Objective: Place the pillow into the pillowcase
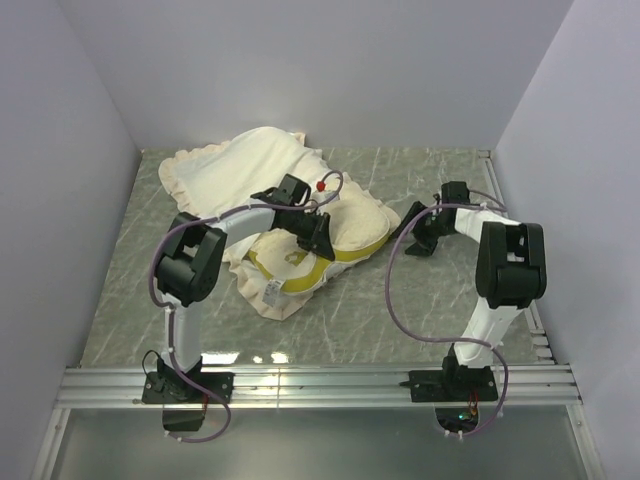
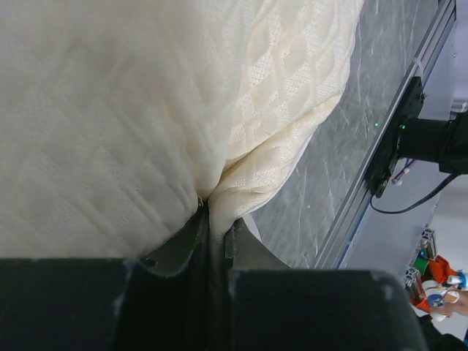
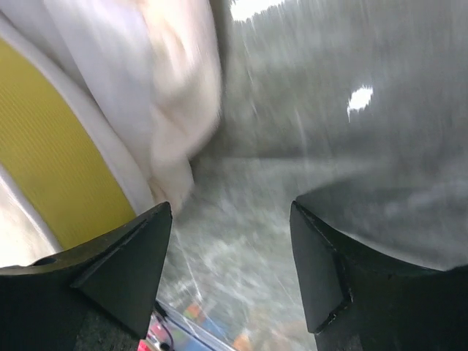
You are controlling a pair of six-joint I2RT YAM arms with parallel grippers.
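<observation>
The pillow (image 1: 352, 226), cream and quilted with a yellow edge band, lies mid-table, partly on the cream ruffled pillowcase (image 1: 240, 165) that spreads to the back left. My left gripper (image 1: 316, 238) is over the pillow's near side. In the left wrist view it (image 2: 214, 219) is shut on a pinched fold of the pillow's quilted cover (image 2: 146, 110). My right gripper (image 1: 408, 238) is open and empty beside the pillow's right end. The right wrist view shows its jaws (image 3: 230, 212) wide apart over bare table, with the pillow's yellow band (image 3: 58, 161) and cream fabric (image 3: 179, 102) at the left.
The grey-green marbled table (image 1: 420, 300) is walled on three sides. An aluminium rail (image 1: 320, 385) runs along the near edge with both arm bases on it. A fold of cream fabric with a small label (image 1: 274, 292) lies in front of the pillow.
</observation>
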